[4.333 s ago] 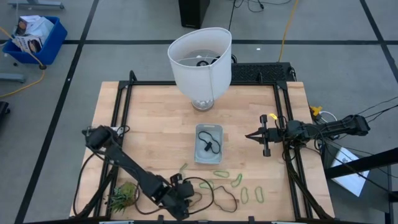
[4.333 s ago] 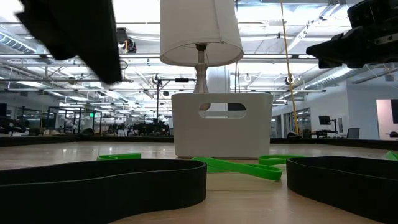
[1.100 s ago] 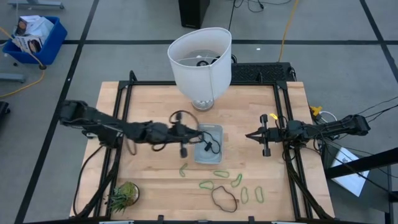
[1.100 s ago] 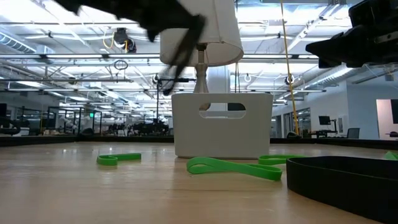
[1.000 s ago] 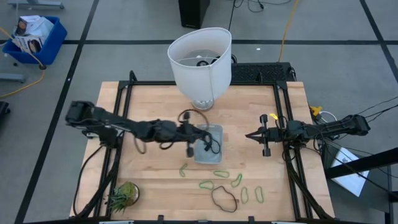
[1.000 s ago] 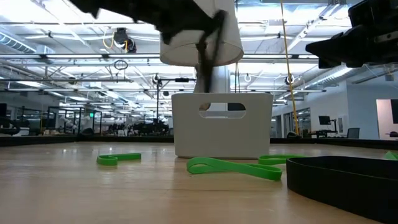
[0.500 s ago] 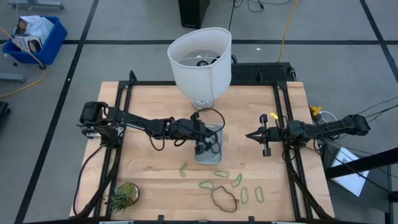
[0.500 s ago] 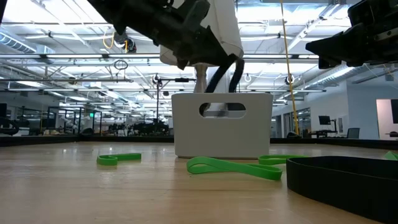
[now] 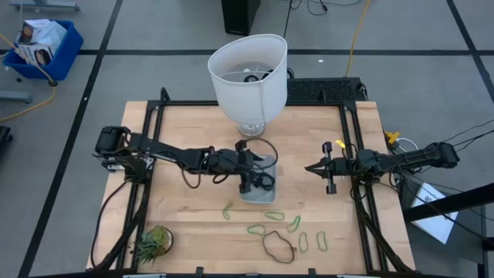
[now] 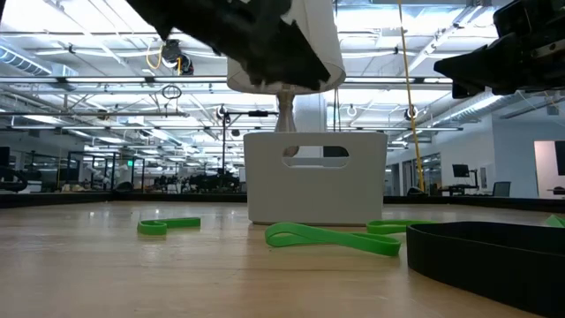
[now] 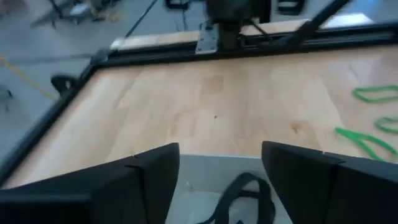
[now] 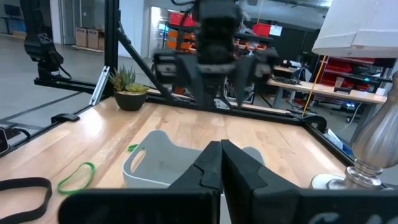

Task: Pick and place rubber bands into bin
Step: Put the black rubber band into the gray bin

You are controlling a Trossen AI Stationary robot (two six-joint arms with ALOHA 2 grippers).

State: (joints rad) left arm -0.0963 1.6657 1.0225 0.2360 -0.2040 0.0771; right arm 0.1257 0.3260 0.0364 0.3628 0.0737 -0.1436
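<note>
**One dark band dropping into the bin as left jaws part**

Two arms are showing in the high view. The left gripper is hanging over the bin's left edge, near the table's middle. Its fingers are now standing wide apart; half a second ago they were pinched on a large dark rubber band that hung down into the bin. That dark band is now lying inside the bin with the smaller dark loop already there, and from the left wrist a black loop is showing on the bin floor between the parted fingers. In the low view the band is no longer dangling over the bin's front wall; only the arm's dark bulk is sitting above it.

The right gripper is waiting at the table's right side, its fingers pressed together, pointing toward the bin, in the same place as in every earlier frame.

Remaining bands are lying on the table in front of the bin, unchanged since a second ago: one green loop at front left, a green cluster just below the bin, two more green ovals farther right, and one large dark wavy loop near the front edge.

The white lampshade is standing behind the bin; the spiky plant is sitting at the front left corner.
</note>
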